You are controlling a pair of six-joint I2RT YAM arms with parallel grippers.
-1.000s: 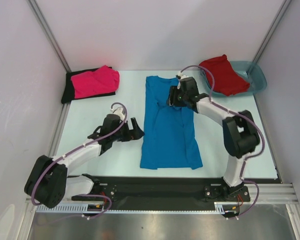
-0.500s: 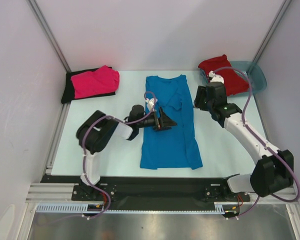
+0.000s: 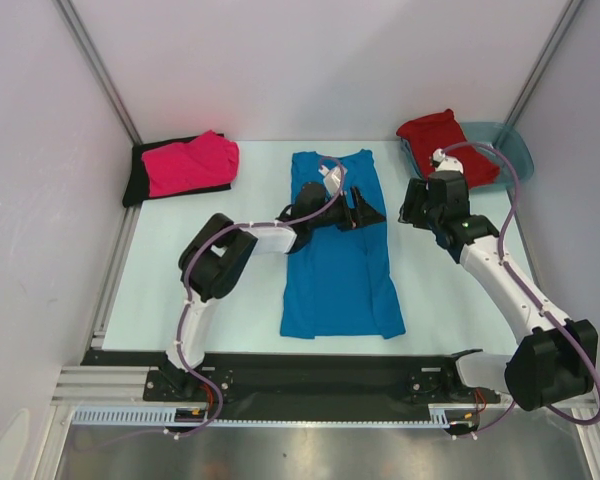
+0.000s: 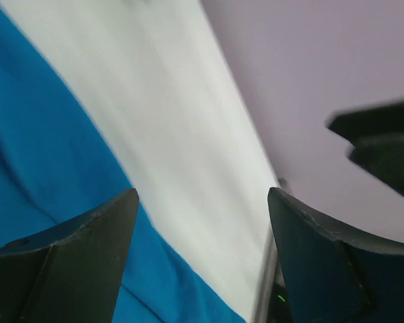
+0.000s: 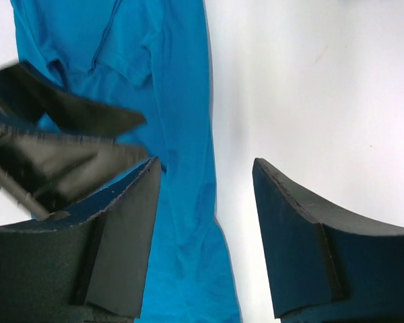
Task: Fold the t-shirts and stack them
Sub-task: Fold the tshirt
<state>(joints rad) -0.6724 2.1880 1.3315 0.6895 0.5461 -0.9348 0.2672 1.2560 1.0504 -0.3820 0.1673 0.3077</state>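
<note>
Fig. Top view w/ both wrist views; all places given rel. to the blue t-shirt (image 3: 340, 250).

Blue t-shirt: flat on the bench (image 3: 180, 280), collar at the far end, hem toward the arm bases. It reads as a narrow strip, so the sleeves are prob. tucked in (a fold line shows near the collar in the right wrist view).

Left claw (image 3: 365, 212): over the shirt's far-right part, just short of the collar. Fingers wide apart, nothing between them.

Right claw (image 3: 417, 205): just off the shirt's right edge, level w/ the upper chest. Also wide and empty; its camera shows the shirt's edge and bare bench between the fingers.

Other items: pink t-shirt (image 3: 190, 163) lies on the black t-shirt (image 3: 135, 180), well off to the far left of the blue one. Red t-shirt (image 3: 435, 135) hangs over the teal tub (image 3: 515, 155), far right.

Step, as judged: approach for the crosswise fold; no cloth gripped yet.

Next move prob. calls for one claw per collar-end corner, so the left claw needs to shift toward the left side. Each should pinch all layers, then lift and carry evenly toward the hem to avoid skew.
</note>
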